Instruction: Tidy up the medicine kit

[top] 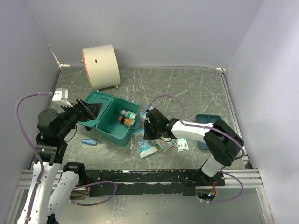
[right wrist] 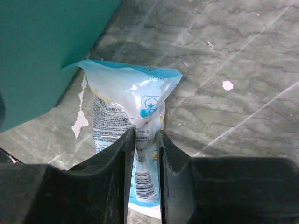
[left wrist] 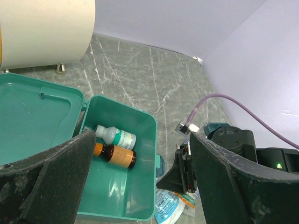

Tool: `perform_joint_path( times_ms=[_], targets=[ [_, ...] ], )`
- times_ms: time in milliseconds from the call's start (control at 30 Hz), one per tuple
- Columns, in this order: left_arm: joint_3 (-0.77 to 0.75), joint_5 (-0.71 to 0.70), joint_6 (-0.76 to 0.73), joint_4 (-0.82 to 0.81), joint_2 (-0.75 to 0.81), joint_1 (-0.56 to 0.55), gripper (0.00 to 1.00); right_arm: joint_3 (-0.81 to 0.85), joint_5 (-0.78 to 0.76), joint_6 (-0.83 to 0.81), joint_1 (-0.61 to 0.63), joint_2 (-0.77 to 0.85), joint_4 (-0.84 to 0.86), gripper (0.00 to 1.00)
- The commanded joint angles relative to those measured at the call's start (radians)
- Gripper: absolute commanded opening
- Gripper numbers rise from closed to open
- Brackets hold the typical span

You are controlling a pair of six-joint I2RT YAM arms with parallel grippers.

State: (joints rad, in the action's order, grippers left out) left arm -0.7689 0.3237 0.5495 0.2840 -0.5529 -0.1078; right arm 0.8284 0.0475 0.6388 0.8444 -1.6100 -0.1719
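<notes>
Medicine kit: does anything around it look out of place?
Yes. Packets lie scattered on the table beside the medicine kit, and a small blue tube lies loose on its other side. The right fingers pinch one crumpled blue-white packet.

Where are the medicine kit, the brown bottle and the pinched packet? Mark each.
medicine kit (top: 110, 126), top view, bare inner floor.
brown bottle (left wrist: 122, 157), left wrist view, its orange label.
packet (right wrist: 140, 100), right wrist view, crumpled upper part.
</notes>
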Motion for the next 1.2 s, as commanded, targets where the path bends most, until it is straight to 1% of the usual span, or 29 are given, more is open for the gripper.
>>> perform_joint_path(
  times_ms=[0,167,333,467,567,667,833,933,1167],
  targets=[
    [0.013,-0.022,-0.017,0.007,0.003,-0.004,0.93,-0.012,0.028,0.011,-0.001,0.011,0.044,0.21],
    [0.004,-0.034,-0.031,0.016,0.001,-0.004,0.93,-0.024,-0.055,0.031,0.000,0.066,0.043,0.01],
    [-0.006,-0.060,-0.053,0.033,0.004,-0.003,0.92,-0.026,-0.199,0.038,-0.001,0.197,0.005,0.00],
    [-0.005,-0.080,-0.056,0.035,0.012,-0.003,0.91,-0.021,-0.360,0.034,-0.001,0.323,-0.047,0.00],
    [-0.008,-0.143,-0.056,0.051,0.028,-0.003,0.91,-0.013,-0.440,-0.022,0.000,0.405,-0.041,0.00],
    [-0.017,-0.247,-0.053,0.081,0.044,-0.003,0.91,0.029,-0.476,-0.117,0.000,0.428,0.002,0.00],
    [-0.045,-0.394,-0.058,0.102,0.065,-0.003,0.91,0.164,-0.424,-0.294,-0.001,0.374,0.096,0.00],
    [-0.066,-0.434,-0.063,0.096,0.071,-0.004,0.91,0.269,-0.364,-0.382,0.000,0.323,0.178,0.00],
    [-0.103,-0.499,-0.075,0.076,0.045,-0.003,0.91,0.412,-0.139,-0.514,0.002,0.145,0.330,0.00]
  ],
)
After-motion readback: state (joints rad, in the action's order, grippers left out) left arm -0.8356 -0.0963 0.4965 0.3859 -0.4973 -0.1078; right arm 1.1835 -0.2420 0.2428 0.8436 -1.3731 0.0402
